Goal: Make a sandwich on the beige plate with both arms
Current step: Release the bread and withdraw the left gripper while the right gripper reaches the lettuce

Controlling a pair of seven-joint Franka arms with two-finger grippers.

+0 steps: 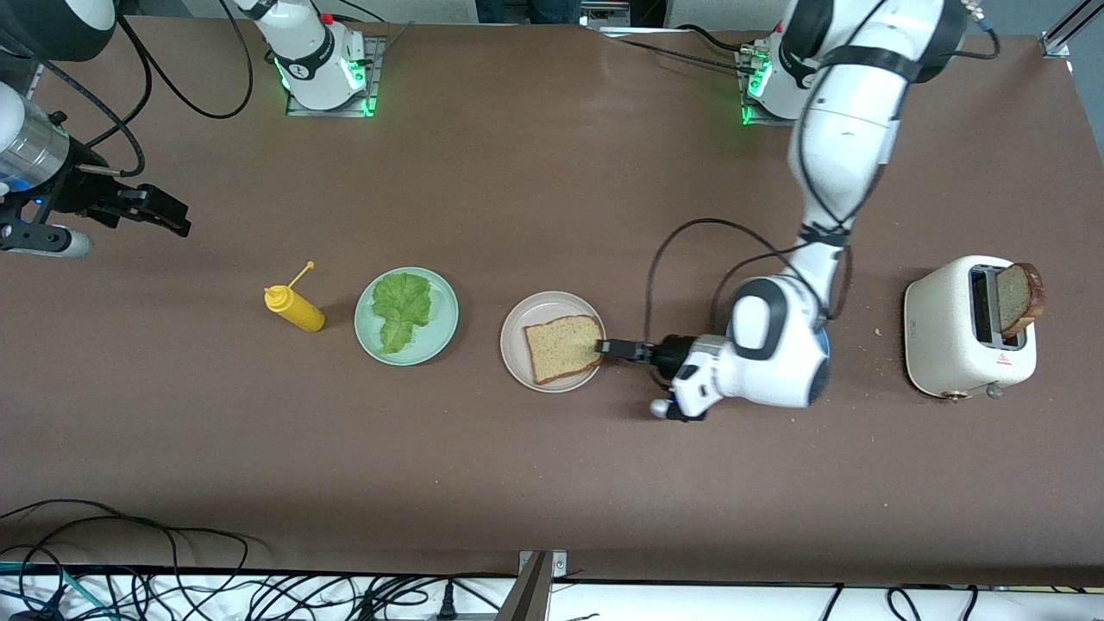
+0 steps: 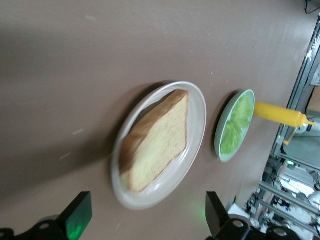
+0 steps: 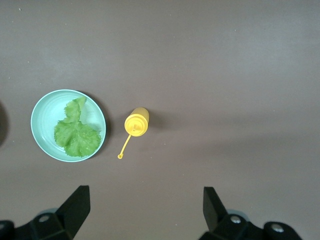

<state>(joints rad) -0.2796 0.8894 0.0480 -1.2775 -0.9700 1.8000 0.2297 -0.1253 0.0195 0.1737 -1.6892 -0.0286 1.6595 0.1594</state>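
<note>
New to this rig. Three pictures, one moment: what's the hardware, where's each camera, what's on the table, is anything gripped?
Two white jointed robot arms stand at a brown table, each ending in a small black two-finger gripper. The wide picture comes from a high camera facing the arms; the other two come from cameras on each arm's wrist, looking past its fingers.

On the table: a round beige plate carrying one square speckled tan bread slice, a pale mint-green plate with a ruffled green lettuce leaf, a yellow squeeze bottle, and a white toaster with a second bread slice standing up out of its slot at the left arm's end.

The left gripper is at the beige plate's edge, jaws open, holding nothing. The right gripper waits open above the table at the right arm's end, also holding nothing.
</note>
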